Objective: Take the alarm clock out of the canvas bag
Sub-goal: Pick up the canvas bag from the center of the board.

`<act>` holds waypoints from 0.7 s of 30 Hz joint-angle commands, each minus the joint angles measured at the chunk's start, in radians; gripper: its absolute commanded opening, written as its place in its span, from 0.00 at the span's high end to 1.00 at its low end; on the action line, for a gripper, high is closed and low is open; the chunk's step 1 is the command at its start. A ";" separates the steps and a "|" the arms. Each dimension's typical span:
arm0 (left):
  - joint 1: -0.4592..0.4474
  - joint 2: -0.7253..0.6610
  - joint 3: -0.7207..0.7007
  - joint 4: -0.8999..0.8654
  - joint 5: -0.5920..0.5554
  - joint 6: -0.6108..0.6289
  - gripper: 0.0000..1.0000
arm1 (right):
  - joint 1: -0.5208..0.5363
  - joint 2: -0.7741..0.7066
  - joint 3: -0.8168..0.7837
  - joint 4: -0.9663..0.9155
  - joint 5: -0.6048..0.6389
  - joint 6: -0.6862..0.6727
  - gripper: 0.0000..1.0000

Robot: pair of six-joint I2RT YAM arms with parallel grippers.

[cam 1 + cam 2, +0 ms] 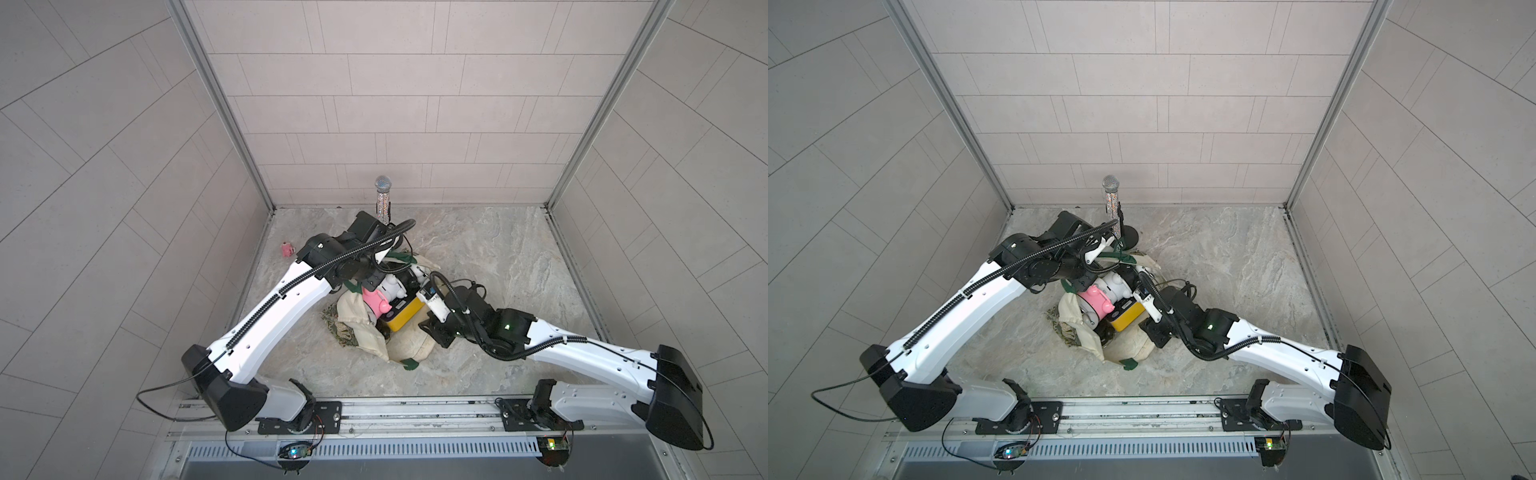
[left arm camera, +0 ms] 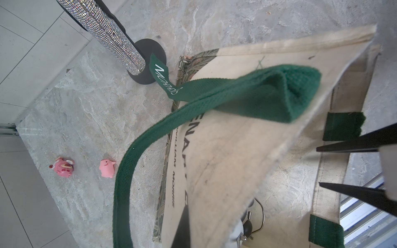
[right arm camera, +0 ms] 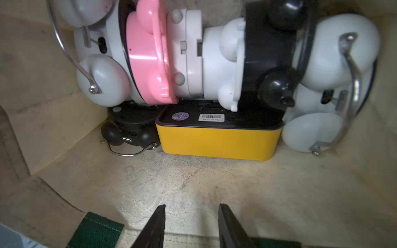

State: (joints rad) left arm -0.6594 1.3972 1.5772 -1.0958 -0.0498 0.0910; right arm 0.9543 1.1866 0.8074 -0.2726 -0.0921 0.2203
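The canvas bag point(image 1: 360, 328) lies slumped in the middle of the table point(image 1: 519, 257), between your two arms, with its mouth turned toward your right arm. The alarm clocks are all inside it, heaped against the end opposite the mouth. In the right wrist view a yellow box clock point(image 3: 217, 139) sits lowest on the canvas and a small black clock point(image 3: 129, 126) touches its side. A pink clock point(image 3: 146, 58), a larger black clock point(image 3: 268, 53) and a white twin-bell clock point(image 3: 326, 85) are stacked on and around them. In both top views the pink and yellow ones show through the open mouth.

Your right gripper point(image 3: 191, 205) is at the bag's mouth, its jaws partly spread and empty. The tips hover over bare canvas, near the yellow box clock but not touching it.

Your left gripper point(image 2: 318, 166) is at the bag's raised rim on the far side, beside the green handle point(image 2: 236, 96), which lies folded over the canvas. Only one of its fingertips shows, against the outside of the canvas; the other is hidden behind the bag's wall, which lies between them. I cannot tell whether it pinches the bag.

Behind the bag a glitter microphone point(image 1: 383, 195) stands upright on a round base. A small pink toy point(image 2: 107, 168) and a second pink toy point(image 2: 64, 167) lie near the table's left edge.
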 commanded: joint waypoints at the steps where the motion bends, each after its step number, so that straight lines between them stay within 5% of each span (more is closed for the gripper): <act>1: 0.010 -0.051 0.017 0.098 -0.012 -0.010 1.00 | 0.035 0.039 0.027 0.036 0.076 -0.155 0.58; 15: 0.116 -0.047 -0.003 0.083 0.130 -0.065 1.00 | 0.119 0.190 0.021 0.022 0.247 -0.446 0.63; 21: 0.116 -0.046 -0.003 0.069 0.152 -0.062 1.00 | 0.127 0.170 0.028 0.105 0.338 -0.625 0.54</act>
State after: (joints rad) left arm -0.5499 1.3968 1.5635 -1.0702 0.0746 0.0372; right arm 1.0798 1.3731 0.8207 -0.2096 0.1608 -0.2790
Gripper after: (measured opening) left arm 0.056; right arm 0.450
